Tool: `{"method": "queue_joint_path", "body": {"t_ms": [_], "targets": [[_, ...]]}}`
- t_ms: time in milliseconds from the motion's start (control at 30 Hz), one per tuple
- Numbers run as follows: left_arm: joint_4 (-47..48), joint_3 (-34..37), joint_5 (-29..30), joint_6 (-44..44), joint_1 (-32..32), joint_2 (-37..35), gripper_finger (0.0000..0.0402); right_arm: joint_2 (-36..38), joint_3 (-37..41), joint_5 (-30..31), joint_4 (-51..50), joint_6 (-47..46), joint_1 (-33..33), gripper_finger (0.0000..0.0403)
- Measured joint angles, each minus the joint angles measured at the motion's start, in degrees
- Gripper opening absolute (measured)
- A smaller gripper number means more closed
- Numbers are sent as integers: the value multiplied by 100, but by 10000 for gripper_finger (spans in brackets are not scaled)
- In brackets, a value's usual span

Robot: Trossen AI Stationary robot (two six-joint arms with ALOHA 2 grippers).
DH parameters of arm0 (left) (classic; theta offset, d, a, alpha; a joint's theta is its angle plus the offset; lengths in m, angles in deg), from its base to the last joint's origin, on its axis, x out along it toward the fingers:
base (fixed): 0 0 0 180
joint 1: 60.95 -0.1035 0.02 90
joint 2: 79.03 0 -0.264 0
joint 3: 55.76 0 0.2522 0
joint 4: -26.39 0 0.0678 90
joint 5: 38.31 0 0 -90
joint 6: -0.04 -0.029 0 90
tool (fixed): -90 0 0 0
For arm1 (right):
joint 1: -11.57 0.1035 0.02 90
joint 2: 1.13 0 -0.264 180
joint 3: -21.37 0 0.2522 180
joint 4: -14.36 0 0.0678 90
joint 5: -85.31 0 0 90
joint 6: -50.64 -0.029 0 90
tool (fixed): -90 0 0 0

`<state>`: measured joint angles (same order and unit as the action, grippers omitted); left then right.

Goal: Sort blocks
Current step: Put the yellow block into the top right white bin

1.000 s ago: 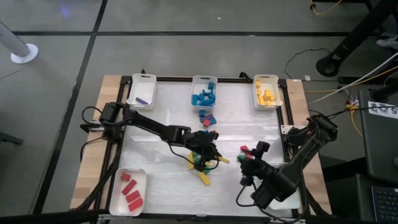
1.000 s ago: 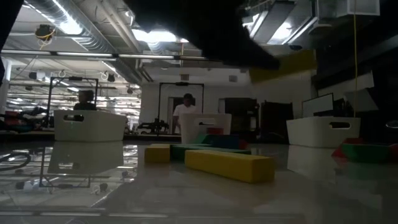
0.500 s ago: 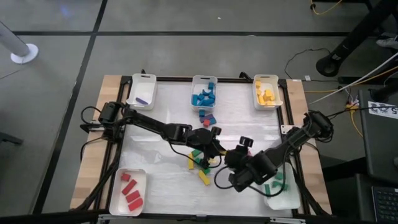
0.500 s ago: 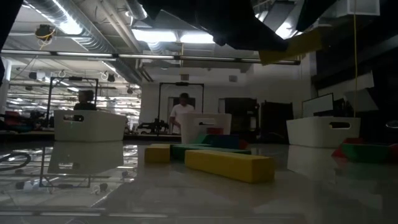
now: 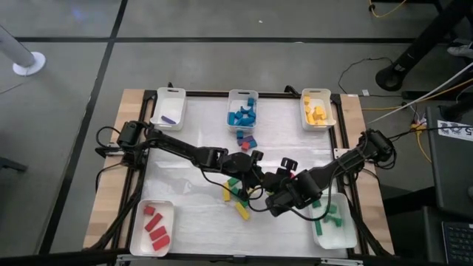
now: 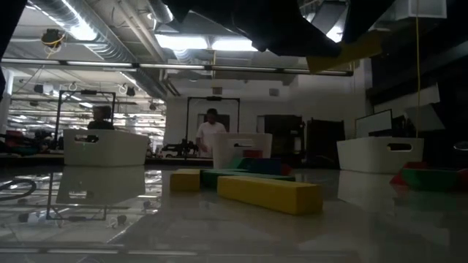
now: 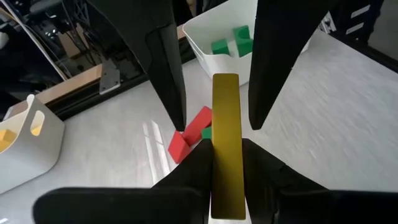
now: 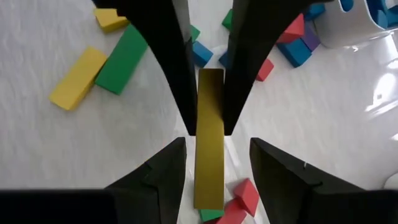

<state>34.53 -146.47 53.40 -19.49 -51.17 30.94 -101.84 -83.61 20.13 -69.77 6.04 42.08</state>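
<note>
A yellow bar block point(image 7: 227, 124) hangs above the middle of the table, with my left gripper point(image 7: 227, 149) shut on it. In the low view the bar point(image 6: 344, 55) shows tilted, high above the table. My right gripper point(image 8: 216, 142) faces it from the near right, open. Its fingers point(image 7: 171, 81) stand on either side of the bar's free end without touching. Below lie loose blocks: a yellow bar point(image 8: 78, 78), a green bar point(image 8: 121, 59), red ones point(image 8: 249, 193) and blue ones point(image 8: 199, 55). My left gripper pinches the yellow bar's two long sides point(image 7: 229, 180) between its two fingers. The bar lies along the fingers, and its free end point(image 7: 226, 84) sticks out past the fingertips. The fingers slant down toward the table's near right. The bar is lifted clear of the table.
White trays stand along the far edge: one with a purple block point(image 5: 168, 108), one with blue blocks point(image 5: 242, 111), one with yellow blocks point(image 5: 318, 109). A tray with red blocks point(image 5: 151, 227) is near left, one with green blocks point(image 5: 332, 225) near right.
My right gripper has swung from over the near-right tray toward the table's left, turning as it went, and now straddles the yellow bar's free end. My left gripper has raised the yellow bar a little.
</note>
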Motion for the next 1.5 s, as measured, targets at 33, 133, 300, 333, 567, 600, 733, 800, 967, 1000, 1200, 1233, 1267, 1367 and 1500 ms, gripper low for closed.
{"method": "queue_joint_path", "body": {"t_ms": [33,133,300,333,567,600,733,800,967,1000,1200,1233,1267,1367,1500], "targets": [[-9,0,0,0,0,0,54,0,0,-2,-4,7,-36,179],[-21,0,0,0,0,0,54,0,0,-46,-6,30,-32,179],[-162,2,0,-36,2,0,55,0,0,-48,-11,33,-32,177],[-172,2,0,-55,2,0,55,0,0,-48,-15,33,-32,174],[-162,2,7,-73,2,0,56,0,0,-48,-21,111,-29,108],[-160,2,10,-73,2,0,56,0,0,-49,-21,161,-29,96],[-168,2,27,-63,2,0,56,0,0,-46,-24,286,-29,52],[-194,4,28,-66,2,0,56,0,0,-44,-30,288,-29,52],[-260,11,20,-69,2,0,56,0,0,-42,-28,304,-27,71],[-268,11,13,-83,2,0,56,0,0,-44,-27,314,-27,84],[-296,11,-2,-186,2,0,56,0,0,-96,-8,328,-27,115],[-296,11,-3,-233,2,0,56,0,0,-92,-9,328,-27,109],[-296,11,-4,-297,6,0,56,0,0,-92,-9,328,-27,102],[-296,11,7,-341,31,0,56,0,0,-90,-9,308,-27,79],[-296,11,23,-339,63,0,56,0,0,-86,-15,297,-27,66]]}}
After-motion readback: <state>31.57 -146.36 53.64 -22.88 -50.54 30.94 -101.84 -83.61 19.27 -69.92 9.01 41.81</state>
